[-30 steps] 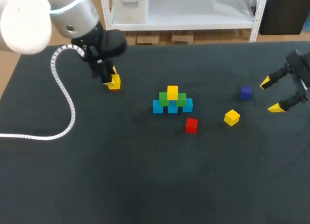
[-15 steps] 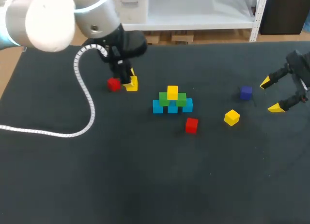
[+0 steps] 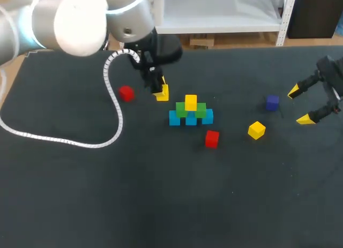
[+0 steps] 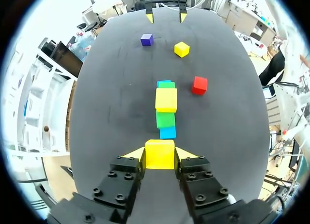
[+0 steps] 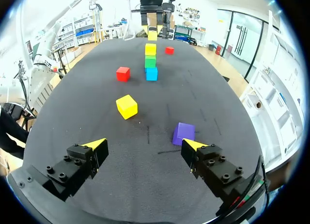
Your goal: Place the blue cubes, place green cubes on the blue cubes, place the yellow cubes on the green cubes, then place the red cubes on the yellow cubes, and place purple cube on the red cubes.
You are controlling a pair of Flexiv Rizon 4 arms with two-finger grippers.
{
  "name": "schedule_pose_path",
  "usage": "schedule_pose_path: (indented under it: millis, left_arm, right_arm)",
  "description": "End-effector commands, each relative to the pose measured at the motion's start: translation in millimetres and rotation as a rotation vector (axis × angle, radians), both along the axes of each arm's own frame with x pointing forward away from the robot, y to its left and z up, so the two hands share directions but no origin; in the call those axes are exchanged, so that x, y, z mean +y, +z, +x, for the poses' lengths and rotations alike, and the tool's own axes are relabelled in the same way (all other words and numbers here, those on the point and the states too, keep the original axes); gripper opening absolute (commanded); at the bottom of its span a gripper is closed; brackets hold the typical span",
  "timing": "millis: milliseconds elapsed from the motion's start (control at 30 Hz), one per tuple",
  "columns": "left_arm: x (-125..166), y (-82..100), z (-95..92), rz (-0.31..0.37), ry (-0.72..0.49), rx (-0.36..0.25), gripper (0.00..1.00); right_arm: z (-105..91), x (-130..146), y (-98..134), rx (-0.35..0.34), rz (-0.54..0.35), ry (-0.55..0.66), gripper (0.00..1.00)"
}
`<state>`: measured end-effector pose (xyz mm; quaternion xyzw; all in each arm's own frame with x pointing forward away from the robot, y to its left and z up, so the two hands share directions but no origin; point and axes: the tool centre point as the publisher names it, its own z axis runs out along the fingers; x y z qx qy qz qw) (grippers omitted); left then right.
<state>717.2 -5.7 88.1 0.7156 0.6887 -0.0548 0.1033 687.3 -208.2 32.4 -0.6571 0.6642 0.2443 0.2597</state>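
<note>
1. Taking the stack (image 3: 191, 112) as the dial's centre in the head view, the near red cube (image 3: 211, 138) lies at 5 o'clock, apart from it and untouched.
2. Between 3 and 4 o'clock, well apart, sits the loose yellow cube (image 3: 256, 129). It looks small, rigid and light, and is best pinched on two opposite flat faces, squarely, since smooth sides may slip.
3. The stack has three blue cubes in a row, two green on them and one yellow on top. I judge it easy to topple, so a nudge from a finger is the risk.
4. At 3 o'clock, the purple cube (image 5: 184, 133) lies just ahead of one finger of the right gripper (image 5: 144, 147). Its fingers are spread wide and hold nothing.
5. At 10 o'clock, near the stack, the left gripper (image 4: 160, 156) has its fingers pressed on two opposite sides of the held yellow cube (image 4: 160, 150), clear of the table (image 3: 161, 205).
6. Between 9 and 10 o'clock, farther out, rests the far red cube (image 3: 126, 93).
</note>
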Motion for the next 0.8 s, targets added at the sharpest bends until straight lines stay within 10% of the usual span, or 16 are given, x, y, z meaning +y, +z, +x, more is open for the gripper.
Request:
schedule_pose_path:
  millis: [33, 800]
  left_arm:
    - [-9, -1.3, 0.4, 0.016, 0.001, -0.001, 0.0]
    - [-28, -10.7, -10.1, 0.032, 0.045, -0.013, 0.0]
  right_arm:
    - [0.5, 0, 0, 0.0, 0.001, 0.001, 1.0]
    - [0.5, 0, 0, 0.0, 0.001, 0.001, 1.0]
